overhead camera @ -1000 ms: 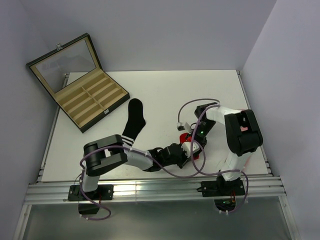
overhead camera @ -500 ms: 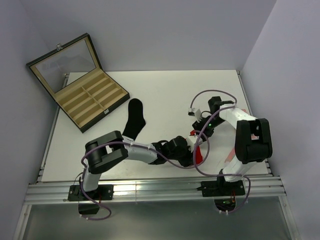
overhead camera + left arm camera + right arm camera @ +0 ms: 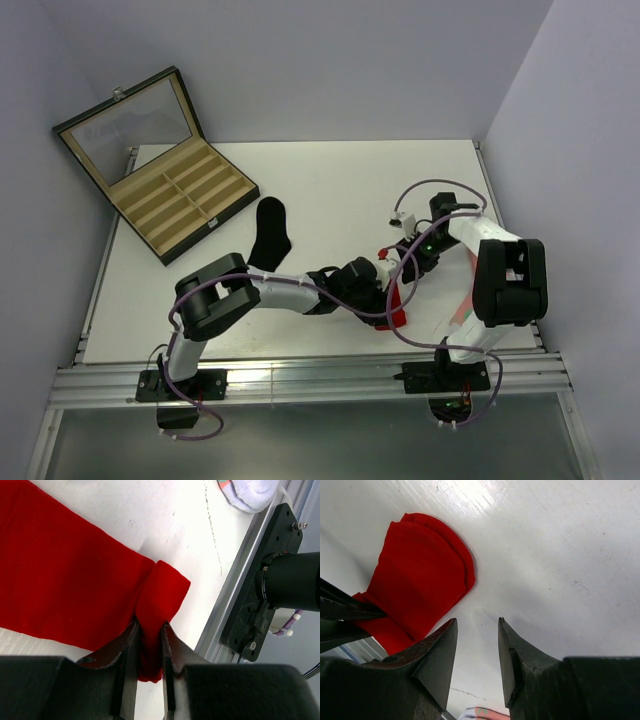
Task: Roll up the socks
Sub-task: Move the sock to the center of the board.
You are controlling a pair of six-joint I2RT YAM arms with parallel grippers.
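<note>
My left pincer (image 3: 149, 647) is clamped on the red sock (image 3: 65, 580), at its first fold by the bench's (image 3: 165, 510) front edge; my right pincer (image 3: 477, 630) hangs apart, empty. Next: roll the fold onward.

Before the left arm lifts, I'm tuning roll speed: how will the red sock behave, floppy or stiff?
Probably floppy: the red sock folds where the left tool pinches it, so the free length would likely droop. It looks thin and light, lying flat on the table; it should drag, not roll.

Flat black sock (image 3: 270, 232); red sock (image 3: 75, 580) end-folded
</note>
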